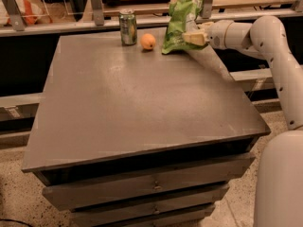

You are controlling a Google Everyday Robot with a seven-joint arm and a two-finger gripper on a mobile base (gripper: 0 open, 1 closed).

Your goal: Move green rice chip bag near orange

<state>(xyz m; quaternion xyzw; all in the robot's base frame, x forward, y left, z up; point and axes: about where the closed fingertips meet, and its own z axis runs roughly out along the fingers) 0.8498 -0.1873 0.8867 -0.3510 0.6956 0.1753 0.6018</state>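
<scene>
- My fingers (193, 36) pinch the crinkly bright green rice chip bag (179, 18); my cream two-finger gripper (188, 38) hovers at the far table edge;
- bag upright, just beside the small round orange (148, 41);
- I'd lower gently onto the grey tabletop (142, 108); release only once settled.

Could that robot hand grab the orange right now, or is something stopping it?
Probably not as things stand. The hand, near the far right of the table, is shut on the green rice chip bag, and that bag sits between it and the orange. Nothing else blocks the way.
</scene>
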